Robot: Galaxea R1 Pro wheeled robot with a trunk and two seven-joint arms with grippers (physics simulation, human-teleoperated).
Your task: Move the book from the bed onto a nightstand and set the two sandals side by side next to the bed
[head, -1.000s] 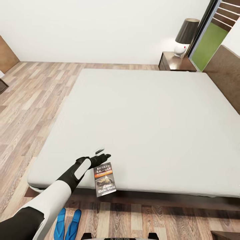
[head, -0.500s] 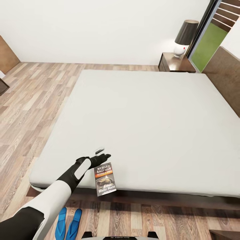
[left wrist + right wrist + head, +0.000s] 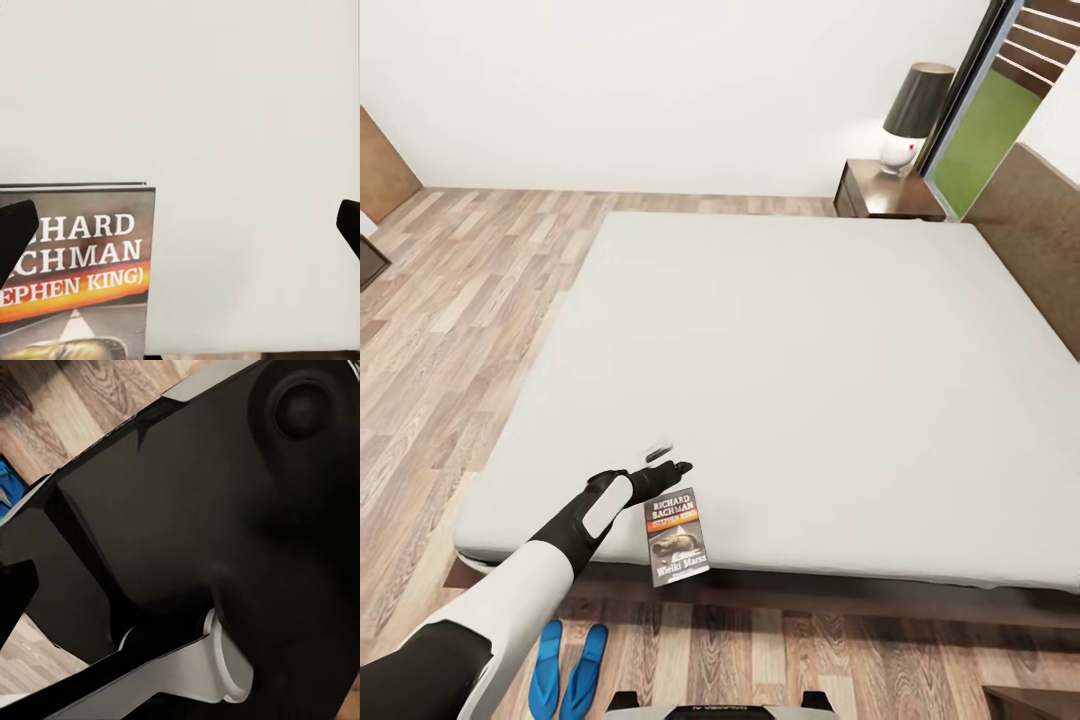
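My body has shifted slightly since the earlier frame, carrying the head camera and left arm with it. I hold my left gripper (image 3: 663, 459) spread wide, gripping nothing, just above the thin dark paperback book (image 3: 677, 535), which lies at the near edge of the pale grey-white mattress bed (image 3: 800, 370). Two bright blue flip-flop sandals (image 3: 565, 670) lie side by side on the brown wood-plank floor (image 3: 450, 300) below. I cannot tell my right gripper's state.

Matt pale cloth mattress of the bed (image 3: 810, 380) on dark wood, wood-plank floor (image 3: 450, 300), glossy paper cover of the book (image 3: 676, 536), my smooth black-and-white plastic left arm (image 3: 510, 590).
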